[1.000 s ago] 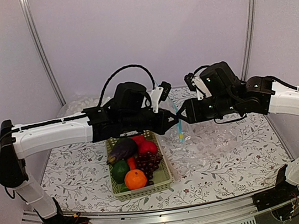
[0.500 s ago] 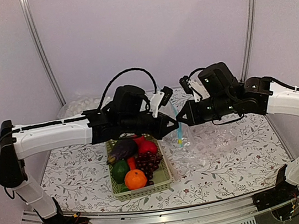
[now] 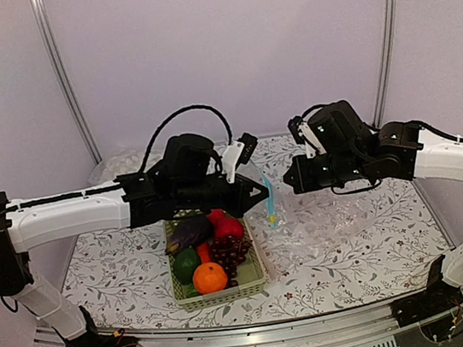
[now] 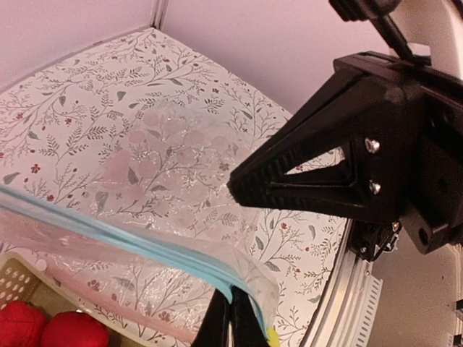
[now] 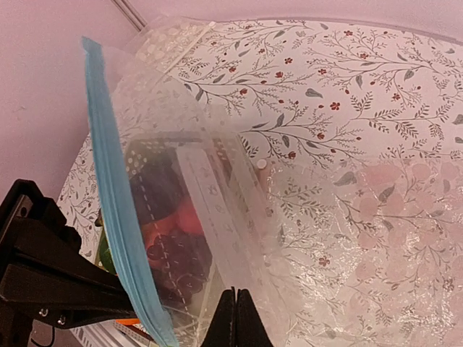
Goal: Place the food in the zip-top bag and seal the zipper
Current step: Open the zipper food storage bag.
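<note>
The zip-top bag [image 3: 274, 216] hangs in the air above the table, its light-blue zipper [image 3: 270, 208] pointing downward. My left gripper [image 3: 264, 193] is shut on one end of the zipper [image 4: 145, 242], and its fingers [image 4: 217, 327] pinch the strip. My right gripper [image 3: 289, 181] is shut a short way to the right of the bag, and I see nothing between its fingertips [image 5: 235, 307]. The clear film [image 5: 217, 166] and zipper [image 5: 116, 195] hang just beyond them. The food lies in a pale green basket [image 3: 256, 284]: eggplant [image 3: 190, 231], red fruit [image 3: 228, 227], grapes [image 3: 229, 250], green vegetable [image 3: 186, 265], orange [image 3: 210, 277].
A bubbly clear plastic sheet [image 3: 343, 227] lies on the flowered tablecloth right of the basket, and another [image 3: 122, 165] lies at the back left. The table's metal front rail [image 3: 264, 341] runs along the near edge. Both arms stretch inward over the middle of the table.
My right gripper has shut and stayed about where it was. My left gripper, still holding the zipper, has shifted slightly left, and the bag hangs from it.
</note>
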Robot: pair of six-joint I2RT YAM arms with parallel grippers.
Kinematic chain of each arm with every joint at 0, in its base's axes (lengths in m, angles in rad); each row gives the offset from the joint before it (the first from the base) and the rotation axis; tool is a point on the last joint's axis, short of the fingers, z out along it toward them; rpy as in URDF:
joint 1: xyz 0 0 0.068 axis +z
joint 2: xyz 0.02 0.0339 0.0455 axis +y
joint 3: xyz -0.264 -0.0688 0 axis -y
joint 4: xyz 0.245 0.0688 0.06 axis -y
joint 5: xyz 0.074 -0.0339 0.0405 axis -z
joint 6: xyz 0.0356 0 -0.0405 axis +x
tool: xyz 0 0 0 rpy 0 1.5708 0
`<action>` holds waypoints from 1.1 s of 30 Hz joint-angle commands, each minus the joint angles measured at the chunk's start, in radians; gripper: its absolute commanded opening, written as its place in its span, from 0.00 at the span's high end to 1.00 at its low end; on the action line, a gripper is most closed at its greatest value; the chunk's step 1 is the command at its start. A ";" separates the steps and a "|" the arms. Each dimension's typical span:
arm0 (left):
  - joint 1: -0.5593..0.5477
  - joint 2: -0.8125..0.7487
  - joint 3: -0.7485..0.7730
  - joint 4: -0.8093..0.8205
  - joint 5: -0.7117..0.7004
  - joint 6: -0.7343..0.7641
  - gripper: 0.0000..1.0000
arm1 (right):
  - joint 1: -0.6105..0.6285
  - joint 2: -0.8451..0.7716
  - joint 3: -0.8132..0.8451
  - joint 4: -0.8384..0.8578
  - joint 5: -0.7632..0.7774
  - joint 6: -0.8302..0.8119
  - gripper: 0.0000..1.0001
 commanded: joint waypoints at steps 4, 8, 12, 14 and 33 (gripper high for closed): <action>0.015 -0.016 -0.013 -0.046 -0.061 -0.028 1.00 | -0.001 -0.044 -0.027 -0.056 0.082 0.004 1.00; 0.014 0.024 0.016 -0.061 0.009 0.009 1.00 | -0.001 -0.057 -0.036 0.006 -0.030 -0.003 0.83; 0.014 0.048 0.017 -0.032 0.092 0.021 1.00 | -0.005 -0.051 -0.054 0.077 -0.113 0.015 0.57; 0.014 0.056 0.016 -0.023 0.113 0.021 1.00 | -0.016 -0.047 -0.082 0.128 -0.162 0.043 0.51; 0.013 0.053 -0.023 0.011 0.108 0.001 1.00 | -0.023 -0.012 -0.130 0.077 -0.125 0.075 0.46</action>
